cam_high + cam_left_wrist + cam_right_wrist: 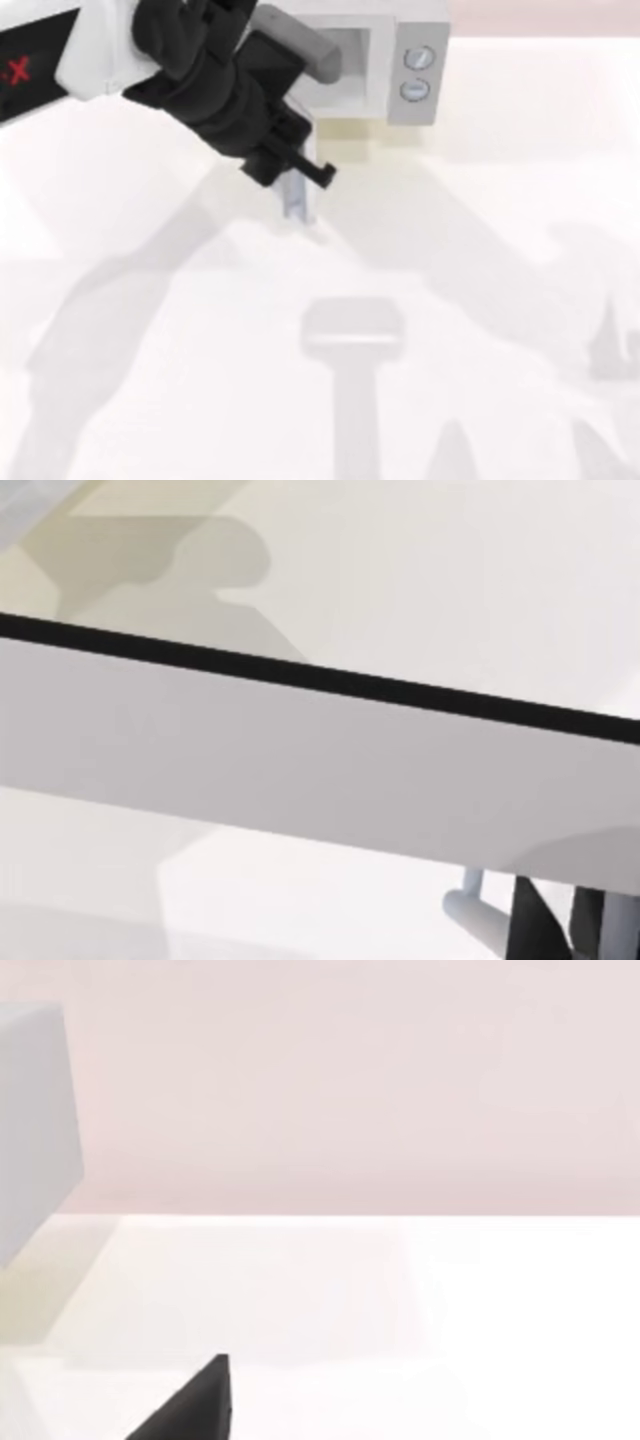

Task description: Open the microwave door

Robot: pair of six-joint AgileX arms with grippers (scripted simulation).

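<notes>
The microwave (400,25) stands at the back centre of the table, its two-knob panel (416,74) on the right and its pale cavity (348,62) exposed. The microwave door (298,202) is swung out towards the front and shows edge-on. My left gripper (315,172) is at the door's free edge. In the left wrist view the door (300,760) fills the middle, and its thin handle (475,915) runs between the dark fingers of the left gripper (560,935), which is shut on it. My right gripper (200,1410) is parked to the right of the microwave (35,1120).
The white table (480,300) carries only soft grey shadows of the arms and the overhead rig. The left arm's white and black links (190,60) reach across the back left, in front of the microwave's left side. A pale pink wall (350,1080) lies behind.
</notes>
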